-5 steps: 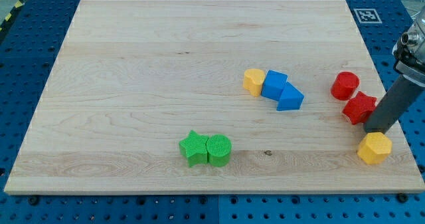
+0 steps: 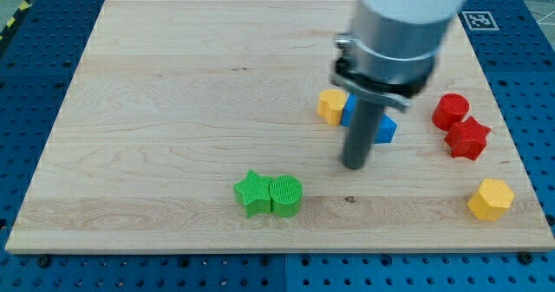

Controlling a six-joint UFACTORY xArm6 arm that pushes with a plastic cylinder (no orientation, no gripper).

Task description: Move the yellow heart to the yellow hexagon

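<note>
The yellow heart (image 2: 329,106) lies right of the board's middle, touching a blue block (image 2: 348,112) on its right side. The yellow hexagon (image 2: 490,198) sits near the board's bottom right corner, far from the heart. My tip (image 2: 353,165) rests on the board below the blue blocks, a little below and to the right of the yellow heart, touching no block. The rod and the arm's body hide most of the blue blocks.
A blue triangle (image 2: 387,130) shows partly behind the rod. A red cylinder (image 2: 450,111) and a red star (image 2: 468,139) stand at the right. A green star (image 2: 252,193) and a green cylinder (image 2: 286,196) touch each other at bottom centre.
My tip has moved left from beside the yellow hexagon and red star to below the blue blocks. The hexagon sits slightly lower right than before. The red star has also shifted and turned slightly. The other blocks have not moved.
</note>
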